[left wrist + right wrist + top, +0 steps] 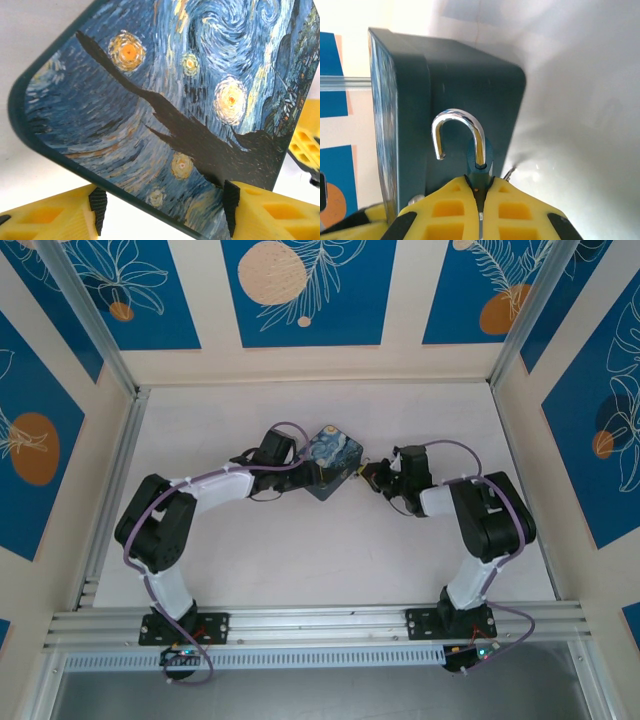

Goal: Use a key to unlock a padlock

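My left gripper (164,202) is open at the starry box (200,100). My right gripper (479,182), nearly closed, pinches what seems to be the key (480,221) below the padlock (489,155), its shackle (457,116) open.

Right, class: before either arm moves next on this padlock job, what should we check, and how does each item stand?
1. Left gripper clamped on the blue box: no, it is open.
2. Shackle free at one end: ok.
3. Right gripper shut at the shackle's base: ok.
4. Key, a thin metal sliver in that grip: ok.
5. Key seated fully in the lock: cannot tell.
6. Box resting flat on the table: cannot tell.
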Tool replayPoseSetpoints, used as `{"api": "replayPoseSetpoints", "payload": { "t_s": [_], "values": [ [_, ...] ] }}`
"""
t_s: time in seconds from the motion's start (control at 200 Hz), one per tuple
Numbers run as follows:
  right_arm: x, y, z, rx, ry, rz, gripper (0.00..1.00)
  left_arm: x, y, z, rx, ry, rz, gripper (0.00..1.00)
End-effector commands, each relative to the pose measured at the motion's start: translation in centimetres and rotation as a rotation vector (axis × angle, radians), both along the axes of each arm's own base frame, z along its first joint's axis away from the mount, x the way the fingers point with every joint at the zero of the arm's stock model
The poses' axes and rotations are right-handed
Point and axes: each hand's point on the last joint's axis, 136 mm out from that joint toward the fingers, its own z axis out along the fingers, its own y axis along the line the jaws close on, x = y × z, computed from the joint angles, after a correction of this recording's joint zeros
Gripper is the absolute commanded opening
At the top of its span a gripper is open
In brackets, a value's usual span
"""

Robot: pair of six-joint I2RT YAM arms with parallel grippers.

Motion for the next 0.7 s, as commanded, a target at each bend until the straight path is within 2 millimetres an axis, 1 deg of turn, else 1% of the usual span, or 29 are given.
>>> {"api": "replayPoseSetpoints", "payload": {
  "t_s": [0.0, 0.03, 0.045, 0.11, 0.205, 0.215, 0.27, 0.32, 0.485, 0.565, 0.625, 0.66, 0.69],
  "values": [
    [-2.3, -0.3, 0.6, -0.009, 0.004, 0.031, 0.00, -4.2, 2.7, -4.2, 0.159, 0.176, -0.019, 0.72],
    [-2.9, -0.5, 0.6, -0.013, 0.012, 0.029, 0.00, -4.1, 2.7, -3.8, 0.154, 0.169, -0.021, 0.74],
    [-3.4, -0.7, 0.1, -0.021, 0.027, 0.028, 0.00, -4.1, 2.7, -3.5, 0.151, 0.164, -0.021, 0.76],
    [-4.8, -1.3, -0.1, -0.042, 0.056, 0.019, 0.00, -4.0, 2.6, -2.4, 0.136, 0.146, -0.020, 0.80],
    [-7.3, -2.6, -1.6, -0.099, 0.138, -0.002, 0.00, -4.0, 2.6, -0.7, 0.117, 0.116, -0.018, 0.85],
    [-7.5, -2.7, -1.5, -0.103, 0.139, -0.003, 0.00, -4.0, 2.7, -0.5, 0.114, 0.113, -0.016, 0.85],
    [-8.8, -3.5, -2.4, -0.137, 0.182, -0.013, 0.00, -4.2, 2.8, 0.4, 0.106, 0.100, -0.010, 0.87],
    [-9.8, -4.0, -2.7, -0.162, 0.205, -0.019, 0.00, -4.3, 3.0, 1.3, 0.096, 0.086, -0.006, 0.88],
    [-12.9, -6.1, -3.1, -0.248, 0.258, -0.062, 0.00, -5.0, 3.9, 4.1, 0.083, 0.037, 0.007, 0.91],
    [-14.1, -7.3, -2.9, -0.287, 0.273, -0.099, 0.11, -5.3, 4.4, 5.4, 0.078, 0.009, 0.012, 0.91],
    [-15.0, -8.1, -2.7, -0.313, 0.294, -0.128, 0.30, -5.6, 4.6, 6.2, 0.072, -0.006, 0.015, 0.92],
    [-15.5, -8.6, -2.6, -0.327, 0.303, -0.146, 0.43, -5.6, 4.8, 6.7, 0.067, -0.016, 0.018, 0.92],
    [-15.8, -8.9, -2.4, -0.333, 0.303, -0.162, 0.50, -5.7, 4.9, 7.0, 0.064, -0.023, 0.017, 0.92]
  ]
}}
